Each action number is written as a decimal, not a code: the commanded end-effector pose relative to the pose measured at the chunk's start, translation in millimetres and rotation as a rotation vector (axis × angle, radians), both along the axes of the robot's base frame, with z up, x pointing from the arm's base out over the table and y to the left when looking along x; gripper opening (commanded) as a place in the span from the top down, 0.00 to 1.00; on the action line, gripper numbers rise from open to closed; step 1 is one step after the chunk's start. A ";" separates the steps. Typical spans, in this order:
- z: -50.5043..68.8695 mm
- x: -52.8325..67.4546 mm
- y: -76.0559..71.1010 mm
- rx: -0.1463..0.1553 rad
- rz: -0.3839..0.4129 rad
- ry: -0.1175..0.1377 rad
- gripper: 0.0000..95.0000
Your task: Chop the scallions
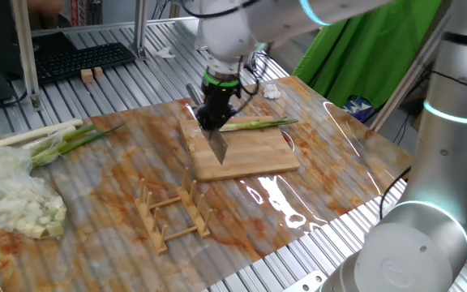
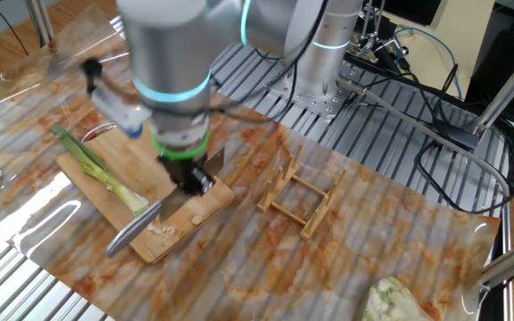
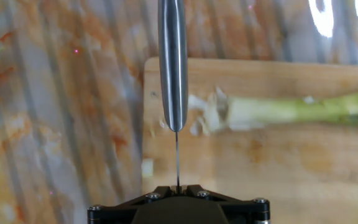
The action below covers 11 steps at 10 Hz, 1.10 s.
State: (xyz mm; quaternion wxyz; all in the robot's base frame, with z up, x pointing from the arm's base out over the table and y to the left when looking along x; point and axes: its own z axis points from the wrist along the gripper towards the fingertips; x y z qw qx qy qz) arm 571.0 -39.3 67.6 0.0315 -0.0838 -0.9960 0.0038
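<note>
One fixed view
- Jaws: the gripper [image 1: 215, 122] is clamped fully tight on the blade of one knife [image 1: 218, 146], blade hanging down over the cutting board [image 1: 254, 162].
- Scallions: one stalk [image 1: 258, 124] lies across the far part of the board, just beside the blade.
- Others: one bundle of whole stalks [image 1: 51, 139] at the left, one pale heap in clear plastic [image 1: 19, 199], one wooden rack [image 1: 173, 212].

The other fixed view
- Jaws: the gripper [image 2: 188, 178] grips the knife [image 2: 136, 227], whose blade slants down to the board [image 2: 181, 214].
- Scallions: one stalk [image 2: 101, 169] on the board; a few short cut bits [image 2: 163, 229] near the blade, too small to count.
- Others: one rack [image 2: 302, 201].

Hand view
- Jaws: closed on the knife [image 3: 173, 62], seen edge-on.
- Scallions: the stalk's ragged white end [image 3: 216, 113] lies just right of the blade; several small bits [image 3: 146, 167] beside it.
</note>
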 end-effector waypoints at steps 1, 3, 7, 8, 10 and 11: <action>-0.3 -3.0 2.3 -0.003 0.000 0.015 1.00; -1.1 -2.0 2.8 -0.001 0.087 -0.010 1.00; 48.2 5.6 -13.4 0.009 0.175 -0.060 1.00; 69.0 6.9 -17.2 0.006 0.197 -0.069 1.00; 86.1 11.6 -16.7 0.004 0.233 -0.087 1.00; 90.3 11.8 -15.6 0.010 0.248 -0.099 1.00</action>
